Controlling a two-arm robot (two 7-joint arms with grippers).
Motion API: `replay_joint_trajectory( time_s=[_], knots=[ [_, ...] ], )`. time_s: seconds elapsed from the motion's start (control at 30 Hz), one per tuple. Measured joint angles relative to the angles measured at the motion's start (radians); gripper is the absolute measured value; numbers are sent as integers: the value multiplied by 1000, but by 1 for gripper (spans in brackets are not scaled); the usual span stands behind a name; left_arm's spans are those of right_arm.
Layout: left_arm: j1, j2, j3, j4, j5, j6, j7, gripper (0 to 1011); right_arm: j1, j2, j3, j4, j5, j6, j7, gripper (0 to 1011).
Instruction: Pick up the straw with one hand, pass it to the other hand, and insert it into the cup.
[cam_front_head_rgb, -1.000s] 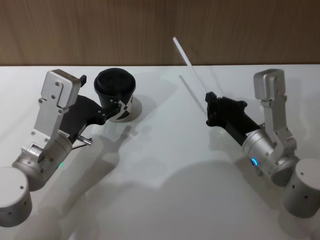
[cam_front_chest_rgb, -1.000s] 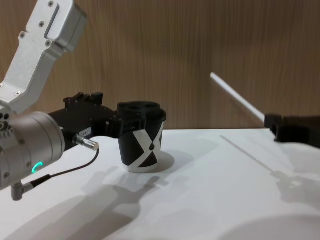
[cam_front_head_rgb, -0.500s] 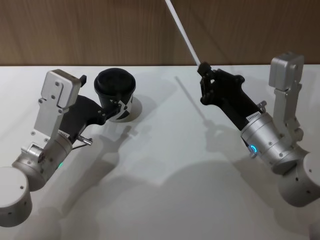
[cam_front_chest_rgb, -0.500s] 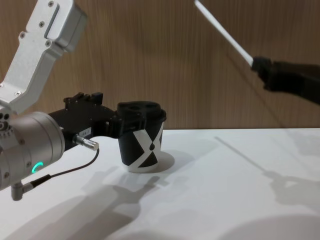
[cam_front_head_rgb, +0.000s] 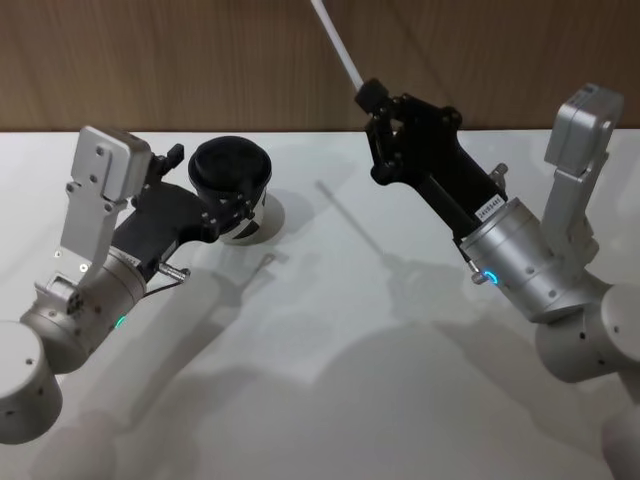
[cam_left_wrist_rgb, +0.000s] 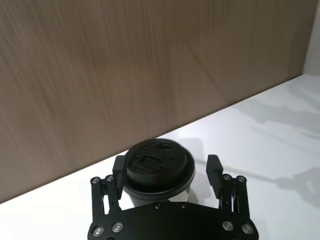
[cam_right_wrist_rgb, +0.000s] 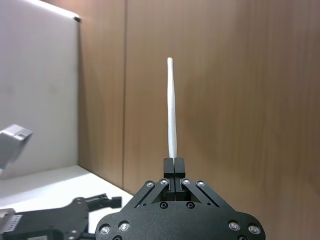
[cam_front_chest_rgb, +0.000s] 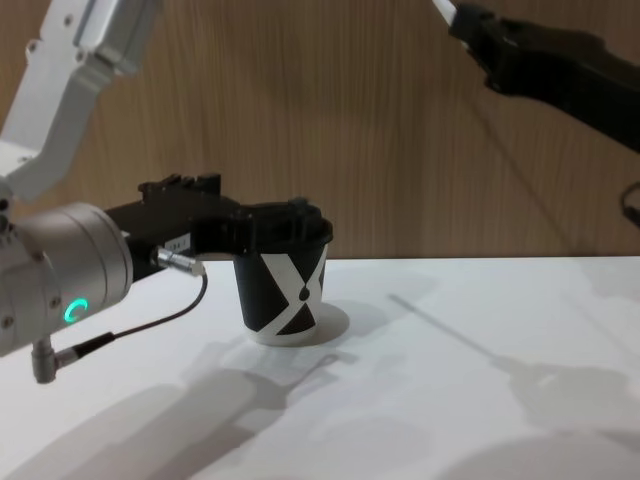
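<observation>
- Straw (cam_right_wrist_rgb: 172, 107) of thin, straight, white-translucent plastic was aloft at the far right. It was pinched at its lower end by the black two-finger right gripper (cam_right_wrist_rgb: 174, 165), whose fingers were pressed together on it. Most of its length stood free beyond them.
- The small black paper cup (cam_front_chest_rgb: 285, 290), with a black lid and a white X, stood on the white tabletop (cam_front_head_rgb: 330, 330) at the far left. It sat between the spread fingers of the black left gripper (cam_left_wrist_rgb: 166, 170), which flanked its lid.
- The straw looked very light, smooth and springy rather than stiff. It would likely bend or swivel in a pinch, and crush if squeezed hard.
- A receiving hold near the middle of the free length, clear of the right fingers, seemed best. That would leave a long tip to aim at the lid's opening.
- The cup looked light and easily tipped.
</observation>
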Motion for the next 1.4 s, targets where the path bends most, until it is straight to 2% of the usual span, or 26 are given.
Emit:
replay_joint_trajectory(
  time_s=[0.23, 0.37, 0.43, 0.5, 0.53, 0.63, 0.97, 1.2, 1.4],
  knots=[
    [-4, -10, -22, -8, -78, 12, -64, 1000, 23, -1, -20, 23, 24, -53, 49, 6],
    [-4, -17, -42, -15, -147, 23, -118, 1000, 30, 0, -26, 36, 29, -71, 59, 6],
    [-4, -19, -48, -18, -165, 25, -131, 1000, 32, 0, -27, 41, 31, -75, 60, 6],
    [-2, -23, -62, -25, -213, 31, -166, 1000, 34, 1, -28, 48, 32, -79, 62, 6],
    [-2, -23, -62, -25, -213, 31, -166, 1000, 36, 2, -29, 54, 33, -82, 63, 6],
    [3, -25, -80, -37, -273, 38, -205, 1000, 40, 3, -30, 66, 33, -88, 63, 6],
    [29, -23, -129, -87, -423, 57, -299, 1000, 55, 7, -33, 110, 34, -99, 50, 6],
    [38, -16, -147, -115, -489, 64, -345, 1000, 66, 7, -35, 138, 35, -102, 40, 6],
    [35, -17, -150, -120, -531, 68, -376, 1000, 73, 7, -37, 155, 36, -103, 33, 6]
  ],
)
